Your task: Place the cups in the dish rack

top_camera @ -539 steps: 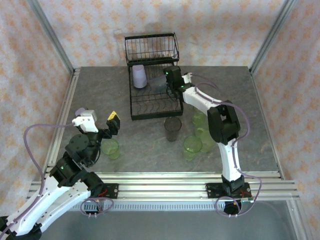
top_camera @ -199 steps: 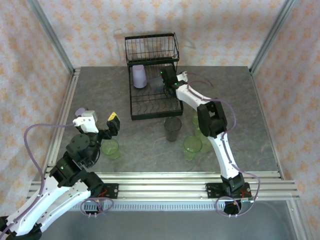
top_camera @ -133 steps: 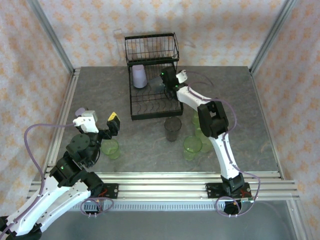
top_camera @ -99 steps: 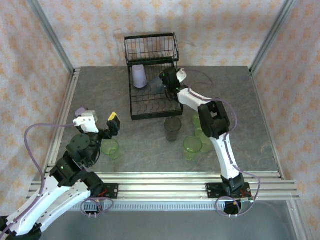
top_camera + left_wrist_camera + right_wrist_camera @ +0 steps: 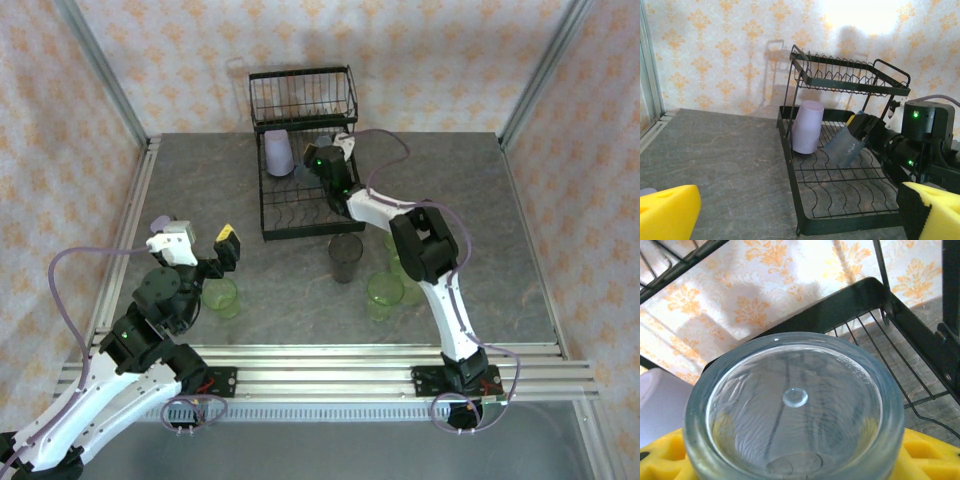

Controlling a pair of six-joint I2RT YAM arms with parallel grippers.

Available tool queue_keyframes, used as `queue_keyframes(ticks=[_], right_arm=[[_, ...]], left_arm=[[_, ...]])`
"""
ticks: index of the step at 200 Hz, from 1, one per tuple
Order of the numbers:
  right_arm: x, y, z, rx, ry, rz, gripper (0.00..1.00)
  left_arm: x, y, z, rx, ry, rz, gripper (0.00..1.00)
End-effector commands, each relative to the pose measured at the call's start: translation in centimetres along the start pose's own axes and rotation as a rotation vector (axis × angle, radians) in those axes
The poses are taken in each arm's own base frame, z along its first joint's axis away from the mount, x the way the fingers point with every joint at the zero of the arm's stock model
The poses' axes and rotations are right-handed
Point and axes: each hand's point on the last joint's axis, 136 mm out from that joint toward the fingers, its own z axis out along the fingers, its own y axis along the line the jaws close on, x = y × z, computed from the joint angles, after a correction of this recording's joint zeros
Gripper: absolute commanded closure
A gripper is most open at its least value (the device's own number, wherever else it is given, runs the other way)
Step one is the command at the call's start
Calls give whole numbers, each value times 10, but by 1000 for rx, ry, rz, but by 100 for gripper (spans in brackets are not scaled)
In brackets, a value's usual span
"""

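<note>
The right arm (image 5: 430,250) is stretched far out over the table, and its wrist is turned to the left. The right gripper (image 5: 318,163) is closed around a light blue cup (image 5: 844,145). The left arm (image 5: 150,320) is folded up near its base. The left gripper (image 5: 226,247) is opened wide, with its yellow pads (image 5: 665,210) far apart.

White-black arms (image 5: 455,310), lilac cables (image 5: 52,285), yellow pads (image 5: 665,212).
</note>
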Motion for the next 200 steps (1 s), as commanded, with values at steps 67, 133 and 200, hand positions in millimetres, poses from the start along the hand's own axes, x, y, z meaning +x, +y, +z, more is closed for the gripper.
queue_keyframes(ticks=[67,133,200], right_arm=[[-22,78,-51,-204,-50,-331,66],[11,114,-47,-263,18,-523,66],[23,131,-28,-297,42,-538,66]], left_arm=[[-10,0,1,-19,-15,10,1],[-15,0,3,-31,-27,15,1],[-14,1,3,-37,-23,20,1]])
